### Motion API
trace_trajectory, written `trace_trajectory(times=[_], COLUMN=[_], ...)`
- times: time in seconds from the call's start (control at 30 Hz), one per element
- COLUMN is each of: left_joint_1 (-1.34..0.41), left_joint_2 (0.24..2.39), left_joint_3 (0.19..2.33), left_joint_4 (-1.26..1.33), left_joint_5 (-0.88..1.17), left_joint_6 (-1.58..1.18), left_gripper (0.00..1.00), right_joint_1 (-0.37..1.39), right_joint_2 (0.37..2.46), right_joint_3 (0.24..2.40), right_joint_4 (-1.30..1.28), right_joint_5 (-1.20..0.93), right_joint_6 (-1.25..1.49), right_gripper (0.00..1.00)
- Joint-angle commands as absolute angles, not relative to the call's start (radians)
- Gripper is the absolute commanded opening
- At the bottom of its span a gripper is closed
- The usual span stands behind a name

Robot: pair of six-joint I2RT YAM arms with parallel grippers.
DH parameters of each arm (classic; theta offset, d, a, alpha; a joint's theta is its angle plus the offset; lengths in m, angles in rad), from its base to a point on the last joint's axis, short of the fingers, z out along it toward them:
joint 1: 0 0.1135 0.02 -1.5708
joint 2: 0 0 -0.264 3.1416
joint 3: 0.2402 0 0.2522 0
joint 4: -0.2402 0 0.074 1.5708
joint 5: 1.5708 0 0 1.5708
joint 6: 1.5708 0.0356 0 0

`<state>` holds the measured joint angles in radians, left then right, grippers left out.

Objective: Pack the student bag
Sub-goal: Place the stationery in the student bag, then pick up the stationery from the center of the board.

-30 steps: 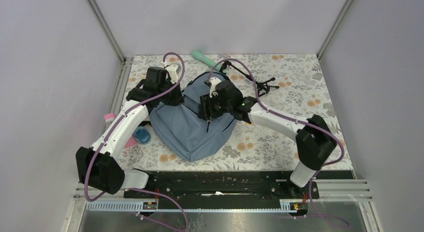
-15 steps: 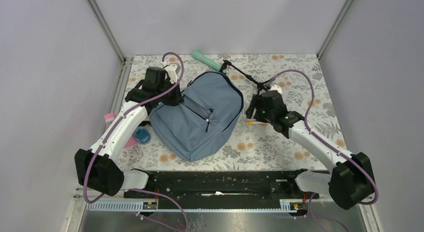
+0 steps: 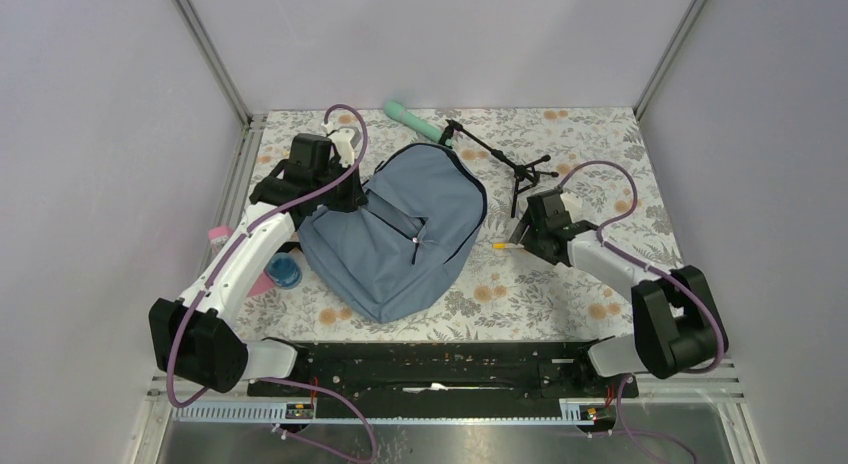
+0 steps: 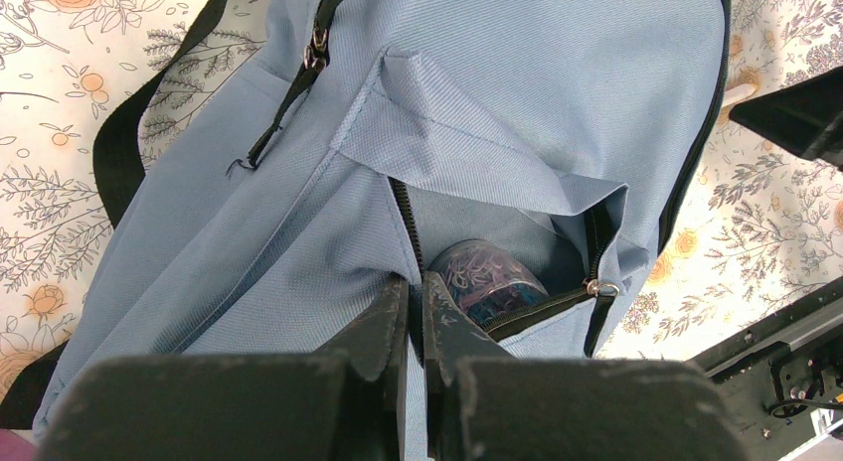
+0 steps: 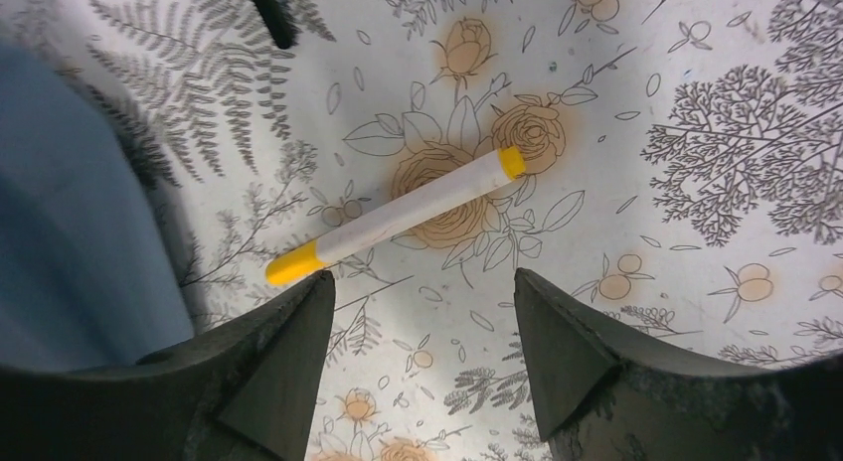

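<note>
On the table [image 3: 600, 144], centre-left, lies the bag [image 3: 385, 249]. It looks soft and limp, so it is best taken by a seam. The left fingers [image 4: 378, 332] pinch its front-pocket edge. The right fingers [image 5: 268, 382] stand wide over a marker [image 5: 398, 215], which looks light and stiff and suits a mid-barrel grip.

The student bag [image 3: 400, 239] is slate-blue with black straps, on a white tablecloth [image 3: 560, 294] printed with orange flowers and grey ferns. Right of the bag, a marker [image 5: 398, 215] is white with yellow ends.
</note>
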<state>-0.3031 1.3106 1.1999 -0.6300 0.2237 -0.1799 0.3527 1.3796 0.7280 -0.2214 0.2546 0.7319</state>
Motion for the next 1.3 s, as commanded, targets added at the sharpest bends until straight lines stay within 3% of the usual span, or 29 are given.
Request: trace_trajectory(times=[0.0,0.63,1.13,1.27], left_joint_1=[-0.298,-0.297,-0.298,-0.298], left_joint_2=[1.238,1.226,1.218,1.220], left_joint_3=[1.217,1.218,1.216,1.216], left_joint_4=[-0.539,-0.539,-0.538,-0.538], left_joint_5=[0.222,0.213,0.216,0.216], left_joint_6=[-0.166,-0.160,-0.160,-0.160], left_gripper=[0.00,0.00,0.00,0.00], right_joint_1=[0.347,0.348,0.472,0.478], right_joint_2=[1.443,1.672,1.758,1.771], right_joint_3=[0.747,0.892,1.019,0.991], right_joint_4=[-0.168,-0.098,-0.364,-0.364], right_joint_5=[0.312,0.303,0.375,0.346], right_joint_6=[0.800,0.721,0.583,0.593], right_gripper=[0.73,0.70,0.62,0.51])
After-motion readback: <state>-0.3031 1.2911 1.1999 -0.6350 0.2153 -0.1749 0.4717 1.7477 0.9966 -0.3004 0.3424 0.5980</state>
